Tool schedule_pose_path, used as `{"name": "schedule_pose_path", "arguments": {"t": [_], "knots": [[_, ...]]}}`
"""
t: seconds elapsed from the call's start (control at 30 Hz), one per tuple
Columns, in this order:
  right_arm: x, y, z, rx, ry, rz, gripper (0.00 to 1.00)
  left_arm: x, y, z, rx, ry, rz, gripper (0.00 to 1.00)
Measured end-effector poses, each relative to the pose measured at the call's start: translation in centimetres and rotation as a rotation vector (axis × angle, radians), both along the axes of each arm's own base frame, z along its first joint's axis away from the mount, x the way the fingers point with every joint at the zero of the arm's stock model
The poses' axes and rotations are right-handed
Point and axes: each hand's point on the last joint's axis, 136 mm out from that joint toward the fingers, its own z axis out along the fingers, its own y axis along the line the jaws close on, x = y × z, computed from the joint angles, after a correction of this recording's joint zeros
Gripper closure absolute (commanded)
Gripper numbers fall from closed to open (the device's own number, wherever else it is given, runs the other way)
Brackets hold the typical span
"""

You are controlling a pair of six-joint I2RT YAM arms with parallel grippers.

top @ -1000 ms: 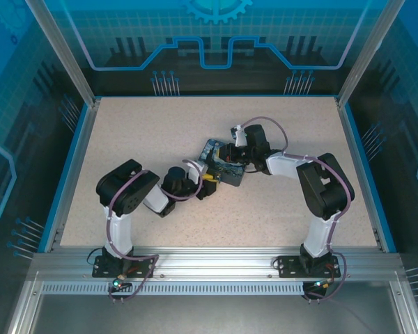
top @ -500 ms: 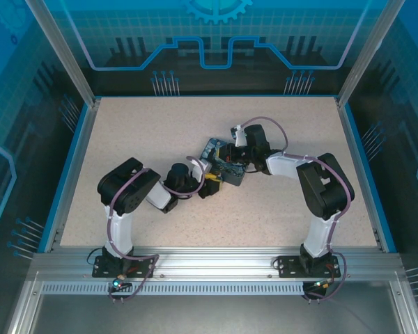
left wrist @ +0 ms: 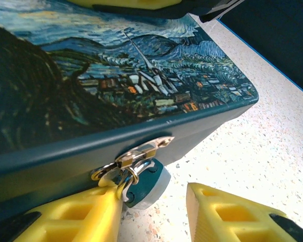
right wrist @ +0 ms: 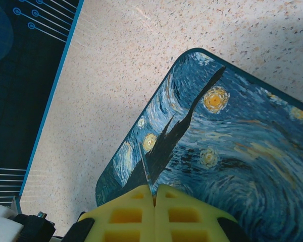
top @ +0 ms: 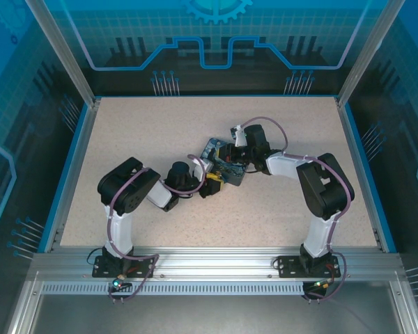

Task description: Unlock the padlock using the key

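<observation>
The padlock (left wrist: 147, 182), small with a dark teal face and a silver shackle, hangs from the brass hasp (left wrist: 149, 147) on the front wall of the blue-and-yellow painted tin (left wrist: 116, 75). My left gripper (left wrist: 154, 201) is open low at the tin's front. Its left finger (left wrist: 76, 217) touches the padlock and its right finger (left wrist: 227, 214) stands apart on the table. My right gripper (right wrist: 154, 190) hovers over the tin's lid (right wrist: 232, 146), shut on the key (right wrist: 146, 169), a thin dark sliver sticking out from between its pads. In the top view both grippers meet at the tin (top: 211, 147).
The tin lies mid-table on the speckled surface (top: 146, 132). A blue raised border (top: 76, 139) and metal frame posts ring the table. Bare table lies to the right of the padlock (left wrist: 252, 151).
My left arm has shifted slightly up and right toward the tin's front, and its jaws have narrowed a little. The right arm and the tin have stayed put.
</observation>
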Motion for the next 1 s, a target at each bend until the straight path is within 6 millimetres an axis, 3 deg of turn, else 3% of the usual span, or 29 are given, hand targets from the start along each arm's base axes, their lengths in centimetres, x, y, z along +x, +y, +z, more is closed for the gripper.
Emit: {"name": "schedule_pose_path", "arguments": {"t": [0.43, 1.0], "knots": [[0.0, 0.0, 0.0, 0.012, 0.006, -0.010, 1.00, 0.3, -0.3, 0.0, -0.043, 0.067, 0.018, 0.49], [-0.6, 0.5, 0.0, 0.010, 0.002, -0.003, 1.00, 2.3, 0.3, -0.2, -0.057, 0.112, 0.156, 0.56]]}}
